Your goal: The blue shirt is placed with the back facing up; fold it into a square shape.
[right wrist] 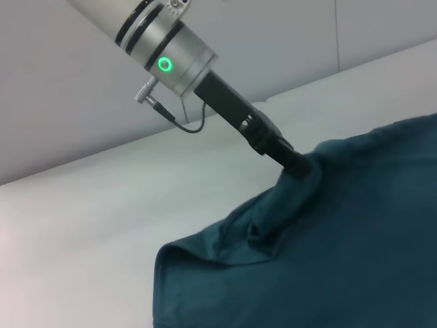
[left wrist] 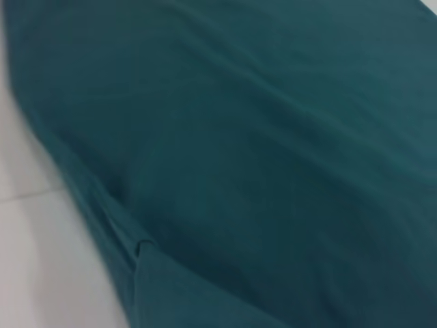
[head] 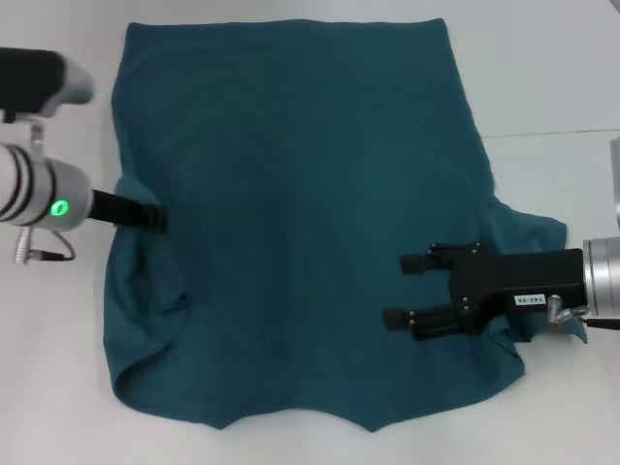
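The blue shirt (head: 310, 194) lies spread on the white table (head: 552, 77), plain side up, and fills the left wrist view (left wrist: 259, 150). At the shirt's left edge my left gripper (head: 155, 219) is shut on a pinch of the fabric. From the right wrist view, that cloth (right wrist: 321, 232) rises in a peak to the left gripper's tip (right wrist: 297, 168). My right gripper (head: 407, 289) hovers open over the shirt's right part, its two black fingers (head: 418, 262) pointing toward the middle with nothing between them.
The shirt's right sleeve (head: 538, 232) sticks out under the right arm. Its left side is folded inward into a loose flap (head: 145, 291). Bare white table shows on the left (head: 48, 368) and along the right edge.
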Controlling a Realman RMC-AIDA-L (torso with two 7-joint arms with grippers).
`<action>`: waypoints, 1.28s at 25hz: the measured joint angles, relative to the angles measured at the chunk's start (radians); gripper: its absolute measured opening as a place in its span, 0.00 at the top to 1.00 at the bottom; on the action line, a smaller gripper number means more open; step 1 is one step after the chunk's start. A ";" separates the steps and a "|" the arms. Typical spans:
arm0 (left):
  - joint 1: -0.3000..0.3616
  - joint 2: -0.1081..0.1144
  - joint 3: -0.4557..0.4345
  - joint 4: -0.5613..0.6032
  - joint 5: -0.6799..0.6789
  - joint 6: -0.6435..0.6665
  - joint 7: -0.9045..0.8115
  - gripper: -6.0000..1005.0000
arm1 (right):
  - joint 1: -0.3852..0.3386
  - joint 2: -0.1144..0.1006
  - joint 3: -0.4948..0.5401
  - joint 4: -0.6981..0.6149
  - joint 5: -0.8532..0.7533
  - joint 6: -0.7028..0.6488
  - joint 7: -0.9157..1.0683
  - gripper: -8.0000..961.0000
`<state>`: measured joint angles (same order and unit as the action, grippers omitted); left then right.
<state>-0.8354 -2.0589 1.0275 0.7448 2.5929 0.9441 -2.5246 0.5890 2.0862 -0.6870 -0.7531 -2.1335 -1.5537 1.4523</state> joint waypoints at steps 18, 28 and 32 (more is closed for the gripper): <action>-0.009 -0.035 -0.058 0.051 0.034 -0.037 0.036 0.50 | 0.011 0.000 0.001 0.028 0.006 0.017 -0.022 0.02; -0.006 0.023 -0.117 -0.075 0.071 -0.108 0.003 0.22 | 0.025 0.000 -0.007 0.027 0.014 0.028 -0.015 0.02; -0.022 0.025 -0.126 -0.106 0.067 -0.111 0.003 0.14 | 0.030 0.000 -0.008 0.028 0.014 0.029 -0.013 0.02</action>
<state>-0.8577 -2.0343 0.9016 0.6385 2.6598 0.8331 -2.5215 0.6192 2.0862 -0.6947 -0.7256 -2.1198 -1.5247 1.4396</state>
